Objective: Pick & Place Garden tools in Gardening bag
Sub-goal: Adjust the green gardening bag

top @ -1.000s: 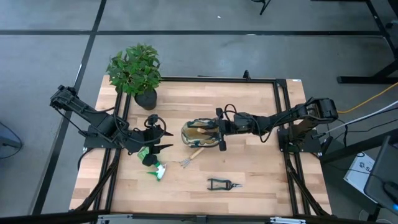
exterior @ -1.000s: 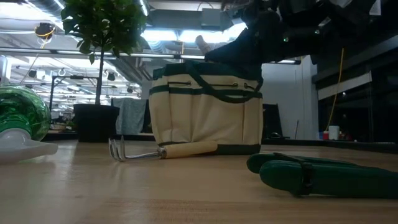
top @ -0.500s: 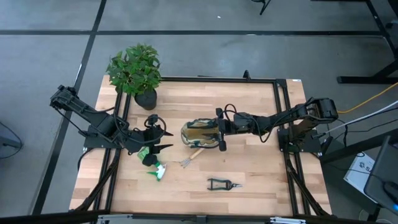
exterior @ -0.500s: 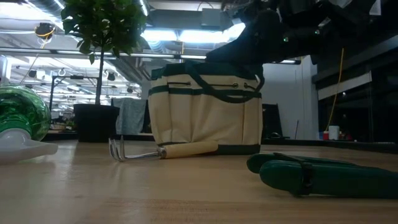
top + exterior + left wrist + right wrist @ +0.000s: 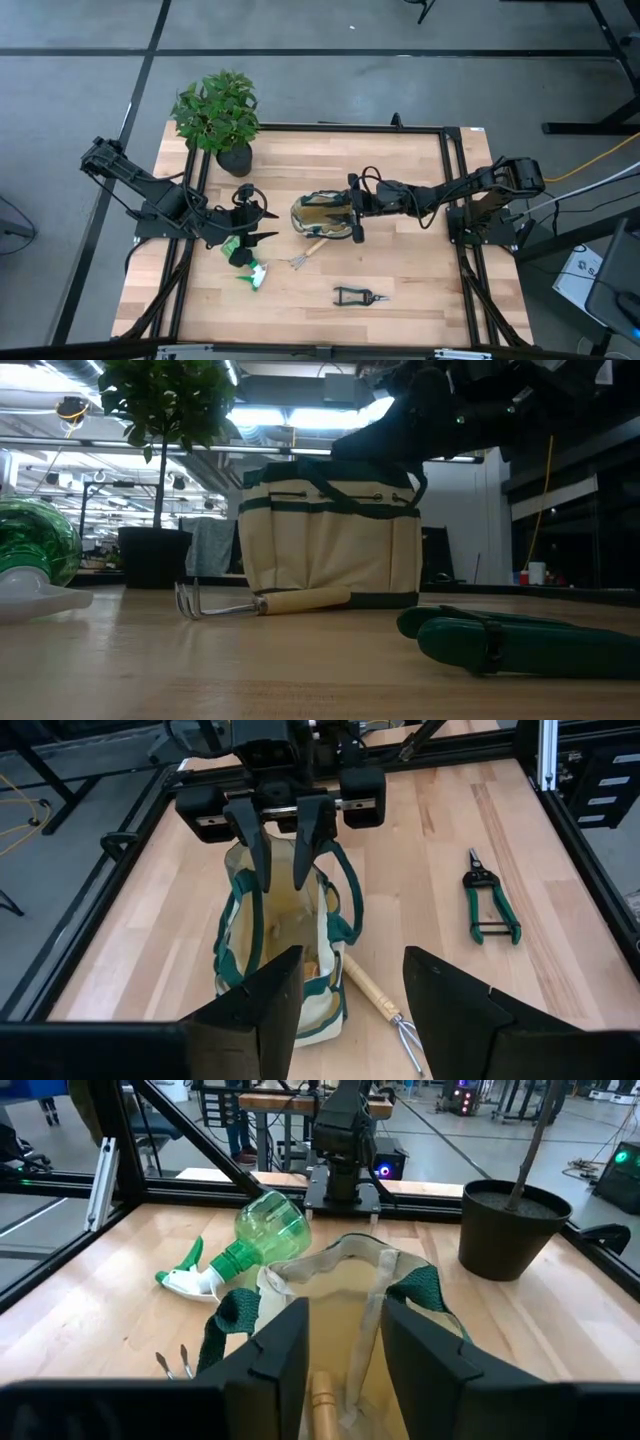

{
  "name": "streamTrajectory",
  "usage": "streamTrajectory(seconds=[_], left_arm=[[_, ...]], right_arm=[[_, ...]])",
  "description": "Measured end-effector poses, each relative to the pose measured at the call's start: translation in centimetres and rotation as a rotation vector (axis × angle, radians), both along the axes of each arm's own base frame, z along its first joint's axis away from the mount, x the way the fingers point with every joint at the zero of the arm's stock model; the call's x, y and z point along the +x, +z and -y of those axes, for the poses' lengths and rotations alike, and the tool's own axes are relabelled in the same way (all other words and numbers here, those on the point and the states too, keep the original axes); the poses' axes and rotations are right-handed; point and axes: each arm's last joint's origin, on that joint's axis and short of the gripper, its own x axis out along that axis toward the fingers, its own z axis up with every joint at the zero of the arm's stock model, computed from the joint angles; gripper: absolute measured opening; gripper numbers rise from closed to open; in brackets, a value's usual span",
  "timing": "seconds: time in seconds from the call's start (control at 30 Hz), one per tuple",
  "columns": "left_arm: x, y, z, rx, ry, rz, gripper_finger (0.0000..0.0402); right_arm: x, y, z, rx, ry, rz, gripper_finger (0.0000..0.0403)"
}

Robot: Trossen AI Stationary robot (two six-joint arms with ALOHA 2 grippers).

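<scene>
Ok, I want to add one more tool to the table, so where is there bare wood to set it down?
Free: the far strip between the potted plant and the right arm's base, and the near right corner beyond the pruning shears. Crowded: the middle, around the gardening bag, rake and green spray bottle.

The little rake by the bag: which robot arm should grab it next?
Probably the right. The right gripper hangs open over the bag, and the rake lies just beside that bag. The left gripper waits open farther off, by the green spray bottle.
</scene>
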Motion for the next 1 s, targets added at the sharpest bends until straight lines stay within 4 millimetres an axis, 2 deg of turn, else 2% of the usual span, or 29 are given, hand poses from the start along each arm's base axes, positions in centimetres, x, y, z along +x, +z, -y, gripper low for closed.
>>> streamTrajectory(seconds=[0.3,0.63,0.83,1.0], left_arm=[[0.0,0.0,0.0,0.0,0.0,0.0,0.0169],[0.0,0.0,0.0,0.0,0.0,0.0,0.0169],[0.0,0.0,0.0,0.0,0.0,0.0,0.0169],[0.0,0.0,0.0,0.0,0.0,0.0,0.0169]], right_arm=[[-0.5,1.4,-0.3,0.019,0.064,0.048,0.013],[-0.6,1.4,-0.7,0.078,0.121,0.033,0.013],[-0.8,1.0,-2.4,0.071,0.143,-0.014,0.013],[-1.3,0.7,-5.3,0.032,0.127,-0.039,0.013]])
